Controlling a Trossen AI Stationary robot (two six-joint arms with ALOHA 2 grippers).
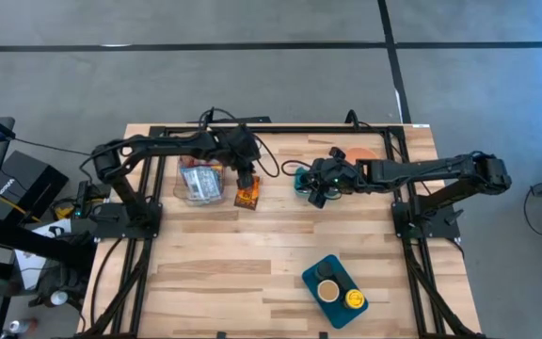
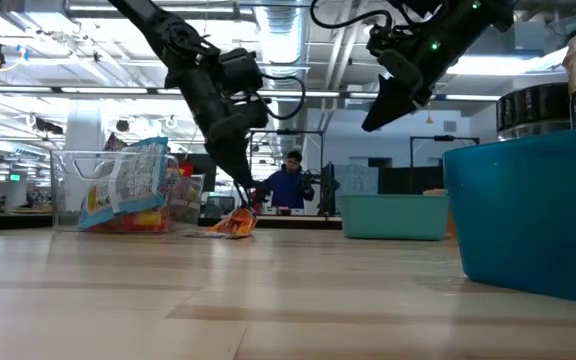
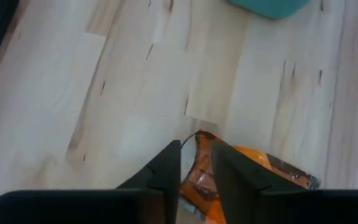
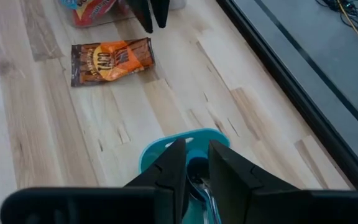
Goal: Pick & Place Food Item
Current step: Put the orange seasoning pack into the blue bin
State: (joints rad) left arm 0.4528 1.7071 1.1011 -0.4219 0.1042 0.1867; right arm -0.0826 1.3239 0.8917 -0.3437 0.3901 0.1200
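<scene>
An orange and brown snack packet point(image 1: 247, 199) point(image 4: 109, 60) lies flat on the wooden table, next to a clear bin point(image 1: 200, 181) of packets. My left gripper point(image 1: 245, 181) point(image 3: 196, 163) slants down just over the packet's far end point(image 3: 253, 158), its fingers a narrow gap apart; I cannot tell whether they touch it. My right gripper point(image 1: 320, 193) point(image 4: 196, 163) hangs in the air over a small teal bowl point(image 4: 160, 149) near the middle of the table's far half. Its fingers are slightly apart with nothing between them.
The clear bin point(image 2: 118, 190) stands left of the packet. A blue tray point(image 1: 335, 290) with a cup and a yellow item sits near the front right. An orange plate point(image 1: 361, 151) lies at the far right. A person point(image 2: 288, 185) sits in the room behind.
</scene>
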